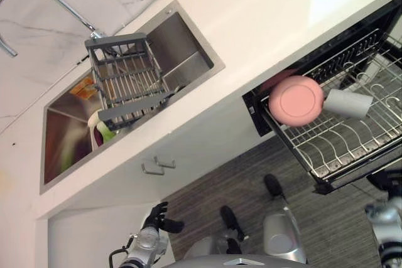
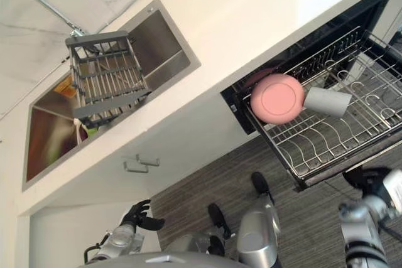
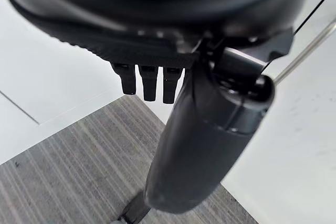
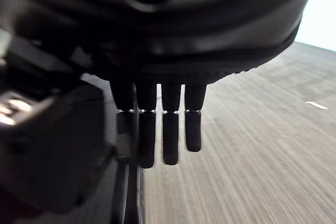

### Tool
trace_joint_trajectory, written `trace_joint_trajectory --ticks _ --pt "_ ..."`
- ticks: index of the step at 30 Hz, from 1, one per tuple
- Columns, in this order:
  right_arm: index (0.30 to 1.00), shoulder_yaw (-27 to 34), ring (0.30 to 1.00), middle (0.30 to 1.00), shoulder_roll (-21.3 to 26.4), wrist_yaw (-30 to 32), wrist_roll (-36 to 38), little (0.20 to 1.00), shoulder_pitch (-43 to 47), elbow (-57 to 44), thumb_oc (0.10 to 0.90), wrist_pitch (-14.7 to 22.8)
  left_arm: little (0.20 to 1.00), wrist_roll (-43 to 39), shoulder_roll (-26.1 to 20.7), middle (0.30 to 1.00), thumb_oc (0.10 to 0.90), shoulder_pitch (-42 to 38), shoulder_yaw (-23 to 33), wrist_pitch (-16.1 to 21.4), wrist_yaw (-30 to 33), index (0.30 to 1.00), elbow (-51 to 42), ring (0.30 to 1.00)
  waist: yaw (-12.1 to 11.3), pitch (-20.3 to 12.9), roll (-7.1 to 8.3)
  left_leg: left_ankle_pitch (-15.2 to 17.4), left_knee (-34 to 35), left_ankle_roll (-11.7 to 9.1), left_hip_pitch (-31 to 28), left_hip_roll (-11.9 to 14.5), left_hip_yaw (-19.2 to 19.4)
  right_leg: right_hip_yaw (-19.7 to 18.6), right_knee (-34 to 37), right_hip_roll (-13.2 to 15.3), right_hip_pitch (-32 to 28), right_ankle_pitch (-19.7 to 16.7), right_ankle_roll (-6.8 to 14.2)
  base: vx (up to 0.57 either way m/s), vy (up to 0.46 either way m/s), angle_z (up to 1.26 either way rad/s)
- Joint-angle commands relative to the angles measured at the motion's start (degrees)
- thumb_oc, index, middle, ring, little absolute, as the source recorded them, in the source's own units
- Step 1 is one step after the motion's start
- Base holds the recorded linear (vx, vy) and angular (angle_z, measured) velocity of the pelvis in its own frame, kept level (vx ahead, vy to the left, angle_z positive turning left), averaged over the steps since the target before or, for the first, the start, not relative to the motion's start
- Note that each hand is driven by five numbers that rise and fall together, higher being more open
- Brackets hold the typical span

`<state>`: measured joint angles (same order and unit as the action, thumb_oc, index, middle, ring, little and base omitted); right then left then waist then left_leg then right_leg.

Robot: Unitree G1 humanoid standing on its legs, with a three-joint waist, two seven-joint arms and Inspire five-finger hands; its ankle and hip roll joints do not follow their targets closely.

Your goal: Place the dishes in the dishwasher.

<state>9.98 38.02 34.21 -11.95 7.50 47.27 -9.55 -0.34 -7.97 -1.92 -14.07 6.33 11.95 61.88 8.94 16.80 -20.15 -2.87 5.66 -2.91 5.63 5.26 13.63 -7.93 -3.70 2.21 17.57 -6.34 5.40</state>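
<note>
Dishes: a pink plate stands on edge at the left end of the pulled-out dishwasher rack, with a white cup lying on its side just to its right, touching it. More dishes sit in the sink at far left, beneath a grey drying rack. Left hand hangs low beside the white cabinet, fingers relaxed and straight, holding nothing. Right hand hangs over the striped floor, fingers extended, empty.
</note>
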Motion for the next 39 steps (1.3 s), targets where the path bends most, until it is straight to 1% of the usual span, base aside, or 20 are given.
trace_joint_trajectory --ticks 1,2,3,5,6,7,8,11,12,13,17,21,22,23,27,31,33,34,35,39 --pt "0.3 -2.42 0.3 0.3 8.72 3.73 -3.55 0.3 9.63 -4.55 0.4 5.09 0.9 -0.06 -3.89 0.9 0.8 -2.55 0.99 0.3 1.37 0.9 1.89 0.9 -0.82 -0.03 3.79 0.53 -1.35 -3.82 -4.78 -1.18 -1.16 -1.16 3.41 6.01 -7.22 2.69 3.91 0.0 -0.042 0.52" --pt "0.3 -4.91 0.3 0.3 10.3 3.29 -3.81 0.3 13.92 -4.18 0.4 4.96 0.9 -0.52 -3.65 0.9 0.8 -2.41 -0.02 0.48 1.35 0.9 1.18 0.9 -2.08 -0.73 3.39 0.27 -1.32 -3.97 -4.68 -1.15 -2.0 -0.31 3.38 6.26 -7.84 2.99 3.85 0.0 -0.035 0.35" --pt "0.3 -5.15 0.3 0.3 10.38 3.3 -3.78 0.3 14.23 -3.99 0.4 4.97 0.9 -0.54 -3.58 0.9 0.8 -2.42 0.07 0.47 1.35 0.9 1.16 0.9 -1.91 -0.68 3.32 0.27 -1.32 -3.98 -4.65 -1.14 -2.07 -0.24 3.39 6.27 -7.85 3.02 3.84 0.0 -0.089 -0.04" --pt "0.3 -8.49 0.3 0.3 13.19 3.32 -3.47 0.3 21.13 -3.57 0.4 5.14 0.9 -2.09 -3.17 0.9 0.8 -1.82 -1.41 0.84 1.31 0.9 0.05 0.9 -4.2 -1.74 3.44 -0.17 -1.32 -4.23 -4.45 -1.09 -3.74 1.71 3.1 6.57 -8.9 3.68 3.58 -0.01 -0.084 0.35" --pt "0.3 -9.01 0.3 0.3 13.36 3.32 -3.38 0.3 21.74 -3.18 0.4 5.22 0.9 -2.13 -3.01 0.9 0.8 -1.81 -1.25 0.8 1.31 0.9 -0.03 0.9 -3.83 -1.65 3.27 -0.17 -1.33 -4.24 -4.39 -1.08 -3.93 1.91 3.09 6.59 -8.95 3.74 3.57 -0.03 -0.095 0.59" --pt "0.3 -11.79 0.3 0.3 14.71 2.96 -3.22 0.3 25.83 -1.67 0.4 5.36 0.9 -2.96 -3.17 0.9 0.8 -1.84 -2.16 0.99 1.44 0.9 0.02 0.9 -5.36 -2.14 3.7 -0.44 -1.37 -4.36 -4.17 -0.97 -5.06 3.12 2.75 6.67 -9.41 4.1 3.36 -0.02 -0.066 0.38" --pt "0.3 -12.23 0.3 0.3 14.8 3.01 -3.11 0.3 26.35 -1.28 0.4 5.5 0.9 -2.99 -3.07 0.9 0.8 -1.88 -2.04 0.99 1.44 0.9 0.02 0.9 -5.11 -2.07 3.61 -0.45 -1.38 -4.36 -4.11 -0.97 -5.19 3.25 2.74 6.69 -9.42 4.14 3.35 -0.04 -0.093 0.39" --pt "0.3 -20.13 0.3 0.3 17.87 0.87 -1.88 0.3 37.32 4.99 0.4 6.15 0.9 -6.04 -3.01 0.9 0.8 -2.21 -3.69 1.56 1.77 0.9 -1.2 0.9 -7.89 -2.05 4.45 -1.54 -1.47 -4.81 -2.93 -0.73 -8.45 6.95 1.8 6.86 -10.26 4.86 2.76 -0.07 -0.112 0.58" --pt "0.3 -20.69 0.3 0.3 17.9 0.89 -1.76 0.3 37.96 5.41 0.4 6.3 0.9 -6.07 -2.89 0.9 0.8 -2.26 -3.53 1.56 1.77 0.9 -1.19 0.9 -7.57 -1.94 4.33 -1.56 -1.48 -4.82 -2.88 -0.74 -8.61 7.11 1.79 6.88 -10.3 4.89 2.74 -0.06 -0.12 0.74" --pt "0.3 -23.64 0.3 0.3 18.61 -0.2 -1.59 0.3 41.62 8.35 0.4 6.35 0.9 -7.15 -2.95 0.9 0.8 -2.19 -3.86 1.84 2.11 0.9 -1.1 0.9 -8.88 -2.04 4.9 -1.96 -1.57 -5.02 -2.58 -0.52 -9.26 8.3 1.5 6.8 -10.68 5.19 2.56 -0.01 -0.041 0.33" --pt "0.3 -28.9 0.3 0.3 19.72 -2.35 -0.86 0.3 47.08 14.79 0.4 7.14 0.9 -9.24 -2.9 0.9 0.8 -1.64 -4.12 2.31 1.93 0.9 -0.83 0.9 -10.77 -1.98 5.39 -2.58 -1.69 -5.21 -2.14 -0.31 -10.64 10.25 0.86 6.77 -11.39 6.01 2.29 -0.01 -0.048 0.4" --pt "0.3 -29.44 0.3 0.3 19.75 -2.79 0.04 0.3 48.2 16.39 0.4 7.57 0.9 -9.4 -2.67 0.9 0.8 -1.01 -4.55 2.28 1.74 0.9 -0.71 0.9 -11.44 -2.0 5.46 -2.85 -1.75 -5.29 -1.92 -0.32 -11.48 11.41 0.61 7.04 -11.86 6.39 2.25 0.0 -0.015 0.72" --pt "0.406 -28.03 0.406 0.406 19.56 -2.38 2.04 0.406 48.0 16.63 0.471 8.44 0.9 -9.54 -2.61 0.9 0.8 -0.62 -4.65 2.13 1.37 0.9 -0.33 0.9 -12.0 -2.11 5.35 -2.92 -1.73 -5.31 -1.79 -0.41 -11.86 12.14 0.39 7.22 -12.12 6.63 2.28 0.01 0.005 0.22" --pt "0.9 -27.61 0.9 0.9 19.63 -2.67 3.31 0.9 47.76 18.34 0.8 9.29 0.9 -9.76 -2.8 0.9 0.8 -0.44 -4.79 2.2 0.98 0.9 -0.04 0.9 -12.78 -2.4 5.35 -3.07 -1.76 -5.36 -1.59 -0.55 -12.57 13.0 0.3 7.57 -12.44 6.84 2.35 0.02 0.018 0.38" --pt "0.9 -25.36 0.9 0.9 19.22 -2.17 5.63 0.9 45.63 17.49 0.8 10.78 0.9 -9.77 -2.71 0.9 0.8 -0.9 -4.26 1.98 0.71 0.9 1.44 0.9 -13.25 -2.76 5.39 -3.07 -1.7 -5.35 -1.44 -0.9 -13.12 13.66 0.34 8.02 -12.89 7.05 2.41 0.02 0.024 0.18" --pt "0.9 -19.27 0.9 0.9 16.62 -0.85 8.78 0.9 38.89 16.08 0.8 12.14 0.9 -10.92 -2.62 0.9 0.8 -1.39 -2.81 2.23 0.38 0.9 0.12 0.9 -13.39 -2.92 5.7 -2.7 -1.78 -5.07 -1.81 -1.23 -13.43 14.4 0.42 8.45 -13.84 7.11 2.59 0.04 0.035 0.14" --pt "0.9 -16.46 0.9 0.9 14.32 -0.76 11.1 0.9 36.02 15.61 0.8 12.76 0.9 -11.26 -2.66 0.9 0.8 -1.82 -1.92 2.15 0.28 0.9 0.97 0.9 -13.17 -3.03 6.11 -2.52 -1.74 -4.96 -2.01 -1.23 -13.3 14.44 0.55 8.42 -14.15 7.13 2.62 0.02 0.01 -0.03" --pt "0.9 -13.51 0.9 0.9 11.33 -0.82 14.14 0.9 32.53 14.32 0.8 13.52 0.9 -12.0 -2.5 0.9 0.8 -2.14 -0.92 2.0 0.36 0.9 1.12 0.9 -12.89 -3.1 6.69 -2.31 -1.74 -4.81 -2.23 -1.26 -13.18 14.37 0.6 8.32 -14.39 7.13 2.6 0.06 -0.02 -0.08" --pt "0.9 -9.29 0.9 0.9 3.97 -2.67 18.63 0.9 23.59 12.24 0.8 14.96 0.9 -12.83 -2.16 0.9 0.8 -3.12 2.52 1.28 0.58 0.9 3.73 0.9 -11.95 -3.36 8.73 -1.78 -1.71 -4.5 -2.71 -0.94 -12.69 14.08 0.72 7.93 -14.62 7.19 2.46 0.06 -0.022 -0.02" --pt "0.9 -7.9 0.9 0.9 -9.87 -7.91 22.49 0.9 10.75 16.77 0.8 15.94 0.9 -10.93 -2.21 0.9 0.8 -3.81 6.27 -0.06 -1.14 0.9 8.05 0.9 -10.6 -4.76 13.09 -0.41 -1.55 -3.82 -4.34 -0.28 -11.65 13.42 1.17 7.17 -15.62 7.29 2.32 0.08 -0.044 -0.11"
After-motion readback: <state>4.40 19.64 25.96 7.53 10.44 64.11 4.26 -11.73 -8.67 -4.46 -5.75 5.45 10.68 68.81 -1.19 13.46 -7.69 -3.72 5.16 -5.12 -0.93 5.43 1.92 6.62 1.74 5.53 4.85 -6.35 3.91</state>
